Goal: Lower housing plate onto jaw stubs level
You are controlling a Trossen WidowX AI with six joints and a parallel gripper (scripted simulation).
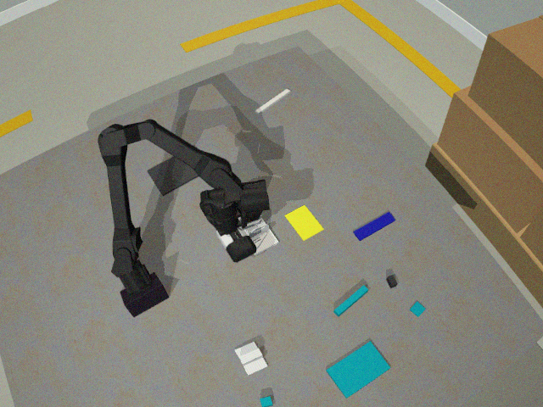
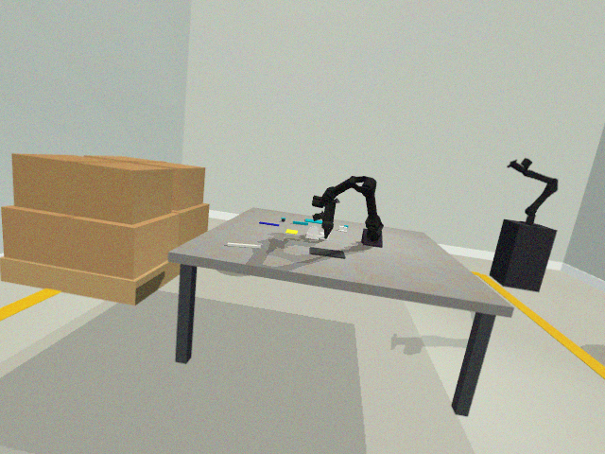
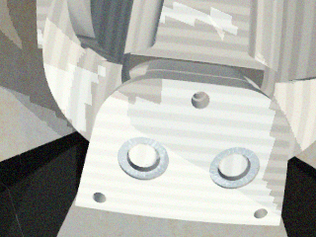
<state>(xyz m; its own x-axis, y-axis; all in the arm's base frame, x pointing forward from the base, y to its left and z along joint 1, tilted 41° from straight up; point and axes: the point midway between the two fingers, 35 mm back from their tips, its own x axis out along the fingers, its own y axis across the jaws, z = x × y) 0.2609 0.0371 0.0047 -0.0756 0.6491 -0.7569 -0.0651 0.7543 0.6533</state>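
The white housing plate [image 3: 190,125] has a rounded far edge, three small holes and two grey-ringed holes. My gripper [image 3: 185,151] [image 2: 327,235] is shut on it, with a black finger at each side edge. A pale round stub end shows inside the left ring [image 3: 125,165] and the right ring [image 3: 253,174], sitting a little below the rim. The ridged pale jaws [image 3: 212,41] lie beyond the plate. The white assembly [image 1: 268,242] [image 2: 312,235] is on the table, partly under my hand in the top view. Whether the plate touches what is beneath is hidden.
A yellow square [image 1: 304,222] [image 2: 291,231] lies beside the assembly, with a blue bar [image 1: 373,225] further off. A teal bar [image 1: 350,300], a teal plate [image 1: 358,369], a white stepped block [image 1: 250,358], a small dark block [image 1: 391,281] and a white stick [image 1: 272,100] also lie on the table.
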